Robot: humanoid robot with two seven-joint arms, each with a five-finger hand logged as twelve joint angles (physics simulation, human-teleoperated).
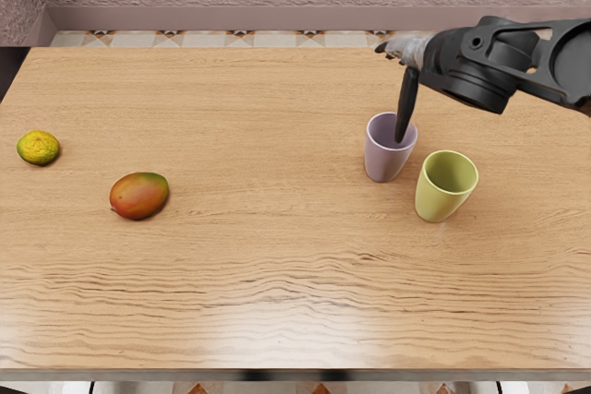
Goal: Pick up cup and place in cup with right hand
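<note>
- While aiming to nest one cup in the other, working across the table (249, 260) from left to right.
- Leaving the yellow-green fruit (38, 148) and, nearer the middle, the red-green mango (139, 196) out of the motion, as lying well apart from both cups.
- Taking the lilac cup (383, 159) as the likely one to lift, judging by the nearness of the hand, and seeing it standing upright on the table, just beside its neighbour.
- Showing the right hand (421, 51) as open and gripping nothing, with one dark finger (405, 106) pointing down across the lilac mouth; not managing to tell from this angle whether above the opening or inside it.
- Lining up over the near wall before lowering, straddling it with a digit on each side, then closing gently, so as to avoid knocking the rim and tipping the cup.
- Treating the green cup (439, 196) as the probable receiver, also standing upright; lifting straight up first to avoid bumping it, then centring over its mouth, lowering level and releasing slowly.
- Watching the right arm (552, 57) for clearance above the green rim during the move across.
</note>
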